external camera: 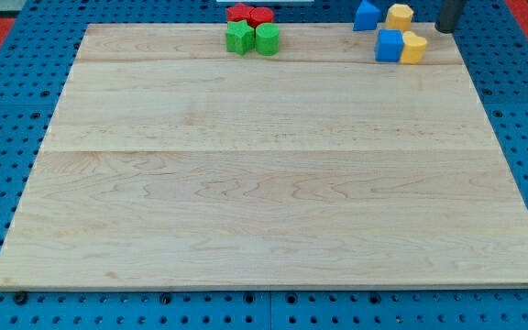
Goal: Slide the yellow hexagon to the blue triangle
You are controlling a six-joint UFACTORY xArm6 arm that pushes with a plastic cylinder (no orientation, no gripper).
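The yellow hexagon [399, 16] sits at the top right edge of the wooden board, just right of the blue triangle [367, 16], nearly touching it. My tip [445, 29] is at the top right, right of the yellow hexagon with a small gap between them. Below the two lie a blue cube [390, 46] and a second yellow block [413, 48], side by side and touching.
At the top centre stand a red star [239, 13], a red cylinder [261, 15], a green star [239, 38] and a green cylinder [267, 39] in a tight cluster. The wooden board [264, 183] lies on a blue pegboard.
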